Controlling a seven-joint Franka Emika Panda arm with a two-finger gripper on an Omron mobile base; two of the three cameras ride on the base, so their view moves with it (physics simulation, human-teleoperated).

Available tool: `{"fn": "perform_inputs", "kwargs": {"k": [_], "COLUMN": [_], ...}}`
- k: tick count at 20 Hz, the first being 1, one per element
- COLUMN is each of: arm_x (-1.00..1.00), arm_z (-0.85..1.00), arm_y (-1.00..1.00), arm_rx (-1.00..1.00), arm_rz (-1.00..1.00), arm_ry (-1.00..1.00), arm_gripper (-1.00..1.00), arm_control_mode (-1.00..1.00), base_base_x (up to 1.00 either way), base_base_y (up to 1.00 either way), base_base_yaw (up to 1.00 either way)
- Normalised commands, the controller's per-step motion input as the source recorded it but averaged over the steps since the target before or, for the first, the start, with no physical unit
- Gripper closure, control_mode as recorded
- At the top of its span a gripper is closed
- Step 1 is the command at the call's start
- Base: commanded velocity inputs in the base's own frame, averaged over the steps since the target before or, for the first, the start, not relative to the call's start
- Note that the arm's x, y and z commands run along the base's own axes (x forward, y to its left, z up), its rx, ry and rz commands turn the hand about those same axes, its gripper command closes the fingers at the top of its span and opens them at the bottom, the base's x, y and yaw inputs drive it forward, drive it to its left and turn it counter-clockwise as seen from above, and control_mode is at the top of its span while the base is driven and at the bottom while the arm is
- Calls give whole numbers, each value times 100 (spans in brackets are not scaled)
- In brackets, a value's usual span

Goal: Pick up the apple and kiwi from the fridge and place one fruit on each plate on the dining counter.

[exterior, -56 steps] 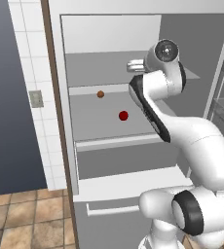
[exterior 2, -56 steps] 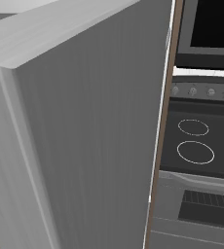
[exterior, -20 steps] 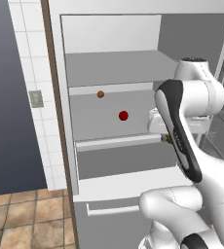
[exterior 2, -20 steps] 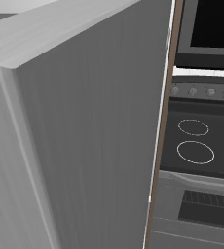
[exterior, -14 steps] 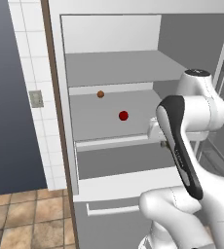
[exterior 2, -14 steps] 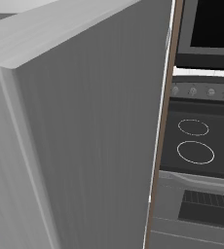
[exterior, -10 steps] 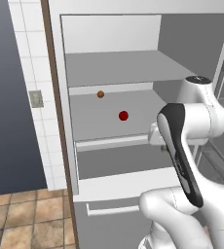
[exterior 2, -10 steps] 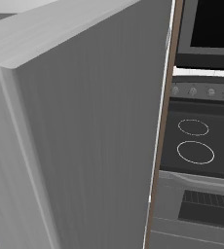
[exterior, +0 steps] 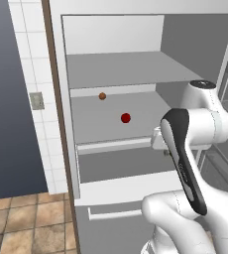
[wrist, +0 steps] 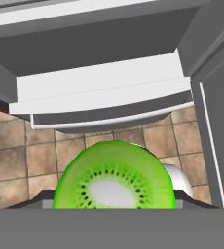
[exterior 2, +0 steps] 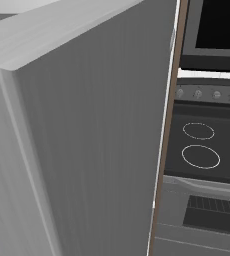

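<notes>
My gripper (wrist: 114,206) looks clamped around the kiwi (wrist: 114,177), which I judge light, soft and slippery, best squeezed gently mid-body.

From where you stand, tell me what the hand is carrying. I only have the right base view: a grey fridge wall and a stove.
Observer: The gripper is closed on the kiwi, its green cut face toward the hand camera.
Operator: Now give me the apple's spot.
Observer: The apple lies on a middle shelf of the open fridge, untouched.
Operator: Report anything else on that shelf.
Observer: A small orange-brown ball lies farther back and left of the apple, apart from it.
</notes>
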Motion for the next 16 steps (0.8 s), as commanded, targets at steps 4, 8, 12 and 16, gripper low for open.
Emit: {"fn": "perform_inputs", "kwargs": {"k": [4, 8, 12, 16], "arm_x": [-11, 0, 0, 0], "arm_z": [0, 0, 0, 0], "arm_y": [0, 0, 0, 0], "arm_rx": [0, 0, 0, 0], "arm_rz": [0, 0, 0, 0], "arm_ry": [0, 0, 0, 0], "arm_gripper": [100, 100, 100, 100], "arm_control_mode": [100, 100, 100, 100], "base_base_x": [-10, -64, -72, -63], "base_base_y": [0, 15, 20, 54], "base_base_yaw": [0, 0, 0, -5]}}
